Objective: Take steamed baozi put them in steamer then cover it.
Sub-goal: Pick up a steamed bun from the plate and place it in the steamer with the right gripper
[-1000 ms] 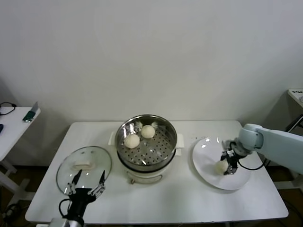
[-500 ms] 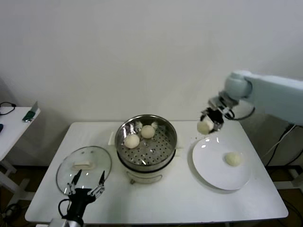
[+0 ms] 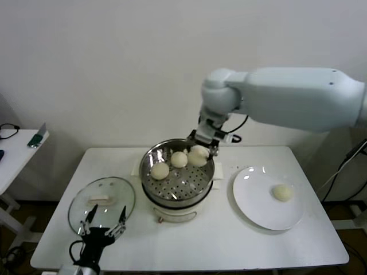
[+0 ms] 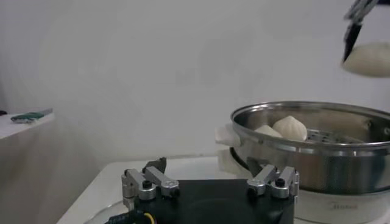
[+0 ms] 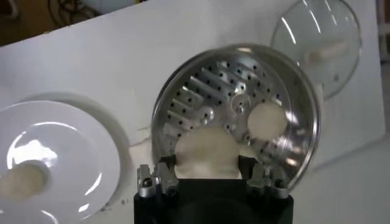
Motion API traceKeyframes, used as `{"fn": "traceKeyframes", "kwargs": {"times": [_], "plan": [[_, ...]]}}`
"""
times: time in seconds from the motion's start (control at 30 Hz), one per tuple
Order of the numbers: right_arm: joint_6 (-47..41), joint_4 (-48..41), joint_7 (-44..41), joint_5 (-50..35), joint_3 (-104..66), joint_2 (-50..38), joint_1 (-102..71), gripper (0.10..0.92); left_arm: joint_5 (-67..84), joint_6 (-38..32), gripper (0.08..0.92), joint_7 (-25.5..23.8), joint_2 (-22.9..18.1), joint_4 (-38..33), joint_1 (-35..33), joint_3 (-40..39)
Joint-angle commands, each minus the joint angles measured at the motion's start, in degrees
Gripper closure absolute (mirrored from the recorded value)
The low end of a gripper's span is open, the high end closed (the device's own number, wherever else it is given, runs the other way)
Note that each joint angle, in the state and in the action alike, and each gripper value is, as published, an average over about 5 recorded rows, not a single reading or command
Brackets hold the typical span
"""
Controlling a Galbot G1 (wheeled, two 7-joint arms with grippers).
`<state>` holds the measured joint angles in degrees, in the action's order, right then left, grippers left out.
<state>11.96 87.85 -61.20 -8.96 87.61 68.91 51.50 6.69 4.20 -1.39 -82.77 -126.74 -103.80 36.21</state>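
Note:
The steel steamer stands mid-table with two baozi on its perforated tray. My right gripper is shut on a third baozi and holds it over the steamer's right rim; it also shows in the right wrist view above the tray. A fourth baozi lies on the white plate. The glass cover lies flat left of the steamer. My left gripper is open at the cover's near edge, parked.
A side table with small items stands at the far left. The wall rises just behind the table. The right arm spans above the table's right half.
My right gripper has carried a baozi from above the plate leftward to over the steamer's right side. One baozi stays on the plate. The left arm has not moved.

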Motion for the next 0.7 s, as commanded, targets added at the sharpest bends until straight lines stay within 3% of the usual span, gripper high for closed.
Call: {"fn": "traceKeyframes", "kwargs": {"times": [0.03, 0.7], "plan": [[2.49, 0.28, 3.11, 7.76, 1.10, 9.56, -5.93, 0.347, -0.02, 0.02, 0.177, -0.01, -0.12, -0.05, -0.06, 0.08], [1.36, -7.68, 6.23, 13.81, 1.45, 11.69, -15.58, 0.347, 0.41, -0.20, 0.177, 0.04, -0.32, -0.26, -0.45, 0.76]]}}
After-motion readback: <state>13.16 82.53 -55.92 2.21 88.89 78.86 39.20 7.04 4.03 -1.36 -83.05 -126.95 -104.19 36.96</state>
